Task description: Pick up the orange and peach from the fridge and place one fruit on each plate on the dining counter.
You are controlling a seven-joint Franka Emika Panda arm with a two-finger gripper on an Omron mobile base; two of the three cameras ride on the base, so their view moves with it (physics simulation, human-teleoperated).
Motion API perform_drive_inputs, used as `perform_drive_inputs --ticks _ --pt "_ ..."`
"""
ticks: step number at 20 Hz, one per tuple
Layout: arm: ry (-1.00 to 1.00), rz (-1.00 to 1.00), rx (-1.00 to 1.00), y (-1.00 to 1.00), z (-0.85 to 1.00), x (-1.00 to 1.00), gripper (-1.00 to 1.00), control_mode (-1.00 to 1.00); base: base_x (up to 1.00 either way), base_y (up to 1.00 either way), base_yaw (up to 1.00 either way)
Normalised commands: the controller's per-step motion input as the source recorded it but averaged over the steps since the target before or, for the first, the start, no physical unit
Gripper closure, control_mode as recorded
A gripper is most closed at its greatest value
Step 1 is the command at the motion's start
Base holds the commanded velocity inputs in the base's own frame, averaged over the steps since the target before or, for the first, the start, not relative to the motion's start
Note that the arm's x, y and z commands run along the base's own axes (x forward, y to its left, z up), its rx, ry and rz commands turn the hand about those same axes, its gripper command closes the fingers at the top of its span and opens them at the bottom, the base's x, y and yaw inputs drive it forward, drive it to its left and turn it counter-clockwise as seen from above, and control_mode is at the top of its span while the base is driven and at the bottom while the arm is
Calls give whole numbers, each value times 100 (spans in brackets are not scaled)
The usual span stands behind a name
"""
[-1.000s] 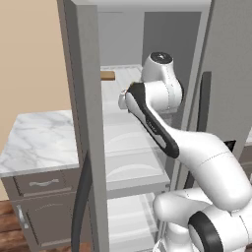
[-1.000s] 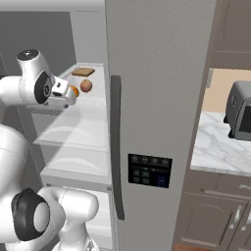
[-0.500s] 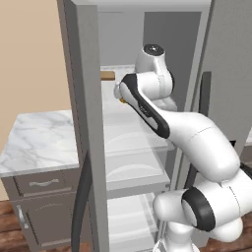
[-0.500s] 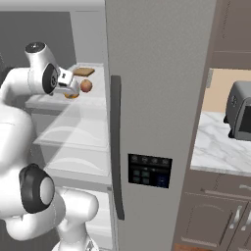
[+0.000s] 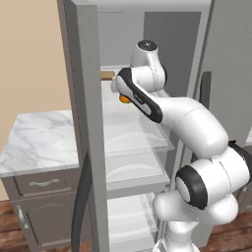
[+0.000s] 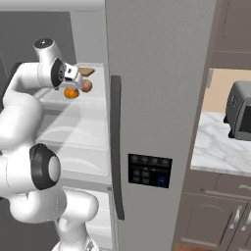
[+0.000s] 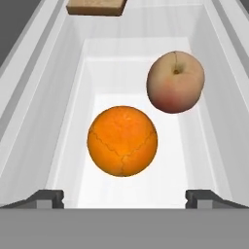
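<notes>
The pale shelf (image 7: 44,121) in the fridge (image 6: 157,98) carries the orange (image 7: 122,141), the peach (image 7: 175,81) just beside it (not touching), and a tan bread slice (image 7: 96,7) well behind

Bright orange (image 7: 122,141), pink-tan peach (image 7: 175,81), white shelf (image 7: 63,121), grey fridge (image 6: 157,98).

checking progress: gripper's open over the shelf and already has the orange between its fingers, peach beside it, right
Not quite. In the hand view the open gripper has not reached the orange: the fruit sits free on the fridge shelf, ahead of the fingertips and not between them. The peach does lie beside it.
</notes>
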Motion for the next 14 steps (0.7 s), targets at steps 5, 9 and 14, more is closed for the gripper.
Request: perform_drive_inputs --ticks 5,9,14 --pt "0 0 -1 0 -1 33 -100 -100 0 0 0" --pt "0 0 -4 4 -21 18 -100 -100 0 0 0" --pt "0 0 -5 0 -21 7 -100 -100 0 0 0"
